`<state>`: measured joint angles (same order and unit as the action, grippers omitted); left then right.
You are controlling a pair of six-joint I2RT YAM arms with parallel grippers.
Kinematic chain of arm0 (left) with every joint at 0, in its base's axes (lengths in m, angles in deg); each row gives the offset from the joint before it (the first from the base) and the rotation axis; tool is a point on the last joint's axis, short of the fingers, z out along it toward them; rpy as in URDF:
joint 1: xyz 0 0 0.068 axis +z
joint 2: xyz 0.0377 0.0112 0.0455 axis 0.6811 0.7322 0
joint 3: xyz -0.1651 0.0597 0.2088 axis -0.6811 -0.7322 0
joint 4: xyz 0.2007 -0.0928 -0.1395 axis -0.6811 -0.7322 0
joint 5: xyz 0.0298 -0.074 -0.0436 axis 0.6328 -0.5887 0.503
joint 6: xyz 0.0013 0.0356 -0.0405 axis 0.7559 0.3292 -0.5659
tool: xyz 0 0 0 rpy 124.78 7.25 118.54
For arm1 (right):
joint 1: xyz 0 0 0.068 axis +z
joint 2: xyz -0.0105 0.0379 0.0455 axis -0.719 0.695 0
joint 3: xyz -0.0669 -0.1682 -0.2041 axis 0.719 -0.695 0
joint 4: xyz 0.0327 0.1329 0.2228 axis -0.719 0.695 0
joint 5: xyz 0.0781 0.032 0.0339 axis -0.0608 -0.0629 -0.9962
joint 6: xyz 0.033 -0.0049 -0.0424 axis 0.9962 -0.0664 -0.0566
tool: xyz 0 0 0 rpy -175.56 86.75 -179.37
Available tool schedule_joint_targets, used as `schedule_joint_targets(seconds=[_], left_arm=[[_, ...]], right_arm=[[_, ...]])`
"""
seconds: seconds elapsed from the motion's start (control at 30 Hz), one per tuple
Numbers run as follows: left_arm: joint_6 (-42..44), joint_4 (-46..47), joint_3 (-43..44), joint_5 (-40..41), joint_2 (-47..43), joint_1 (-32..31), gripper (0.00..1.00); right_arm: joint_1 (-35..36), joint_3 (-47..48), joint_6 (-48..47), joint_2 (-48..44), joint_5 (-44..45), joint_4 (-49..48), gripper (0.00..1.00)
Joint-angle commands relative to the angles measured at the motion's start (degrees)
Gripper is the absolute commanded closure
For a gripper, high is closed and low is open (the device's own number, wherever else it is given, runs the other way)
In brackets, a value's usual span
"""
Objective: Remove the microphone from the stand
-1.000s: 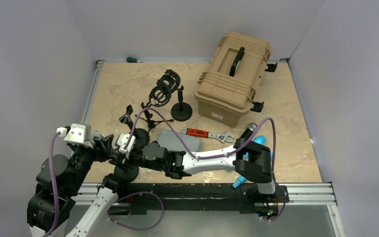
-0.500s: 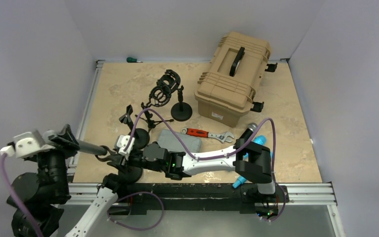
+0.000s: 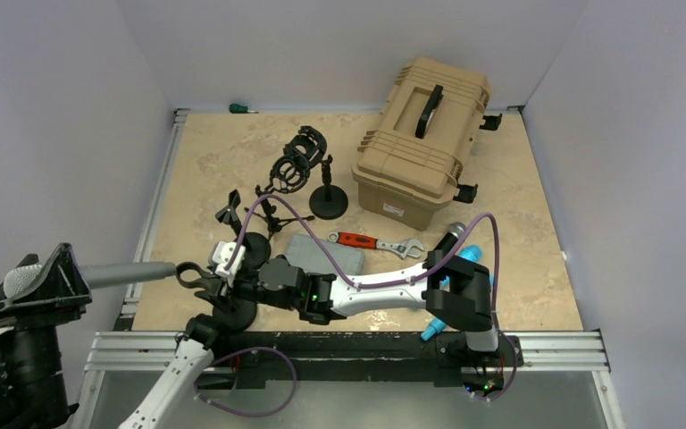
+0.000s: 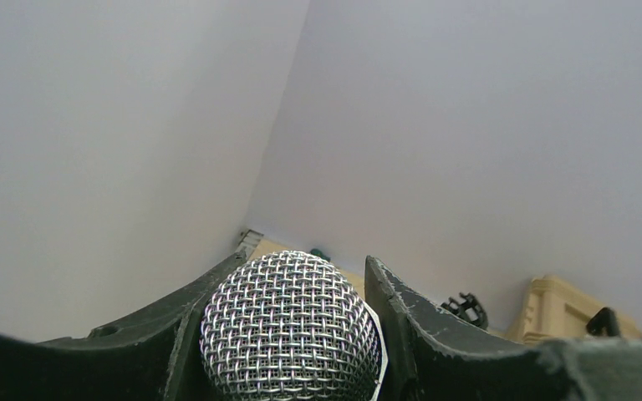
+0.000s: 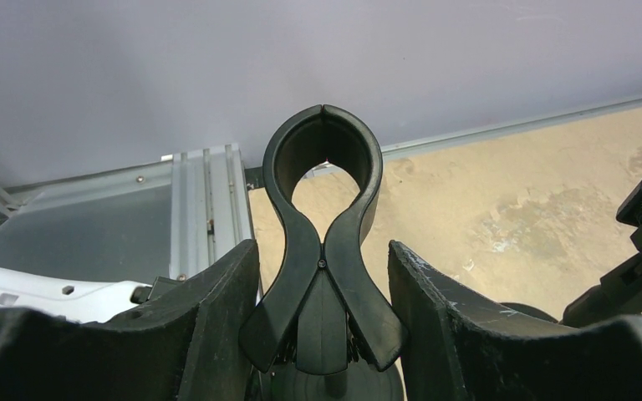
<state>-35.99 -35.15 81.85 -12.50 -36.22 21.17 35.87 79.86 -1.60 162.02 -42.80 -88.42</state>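
The microphone has a silver mesh head [image 4: 291,330] and a grey handle [image 3: 129,272]. My left gripper [image 3: 49,284] is shut on it near the head and holds it level beyond the table's left edge. The handle's end sits just left of the stand's black clip [image 3: 189,276], outside it. In the left wrist view the head fills the gap between my fingers [image 4: 418,334]. My right gripper [image 3: 213,284] is shut on the clip's levers; in the right wrist view the clip [image 5: 323,209] is closed and empty. The stand's round base [image 3: 230,313] sits at the near edge.
A tan toolbox [image 3: 424,138] stands at the back right. A second stand with a shock mount [image 3: 299,161] and a small tripod [image 3: 232,213] are mid-table. A grey pad [image 3: 326,255], a red-handled wrench [image 3: 375,241] and blue items [image 3: 469,259] lie near the right arm.
My left arm has swung left and up with the microphone, drawing its handle out of the clip. The clip now stands empty. The right arm has stayed on the clip.
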Motion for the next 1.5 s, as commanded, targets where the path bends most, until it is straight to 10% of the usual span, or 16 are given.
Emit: schedule_joint_targets(seconds=[0.0, 0.07, 0.17, 0.53, 0.93, 1.47], left_arm=[[-6.4, -1.8, 3.5, -3.5, 0.6, 0.3, 1.0], [-9.3, -3.7, 3.3, -4.8, 0.3, 0.3, 1.0], [-11.7, -4.4, 1.0, -5.4, -0.8, 0.3, 1.0], [-15.4, -5.1, -1.0, -7.5, -1.2, 0.3, 1.0], [-16.6, -5.2, -2.4, -10.1, 0.0, 0.3, 1.0], [-18.7, -1.5, -12.7, -31.4, 5.3, 0.3, 1.0]], right_arm=[[0.0, 0.9, 1.3, -1.6, 2.1, 3.0, 0.89], [0.1, 0.3, 1.4, -2.6, 2.7, 3.2, 0.8], [0.1, -1.0, 0.8, -3.5, 4.0, 3.1, 1.0], [1.3, -9.9, -1.1, -4.2, 9.0, 1.8, 1.0], [1.3, -7.2, 3.1, -11.6, 7.8, 4.3, 0.15], [1.2, -32.3, 14.9, -40.2, 18.0, 14.2, 0.09]])
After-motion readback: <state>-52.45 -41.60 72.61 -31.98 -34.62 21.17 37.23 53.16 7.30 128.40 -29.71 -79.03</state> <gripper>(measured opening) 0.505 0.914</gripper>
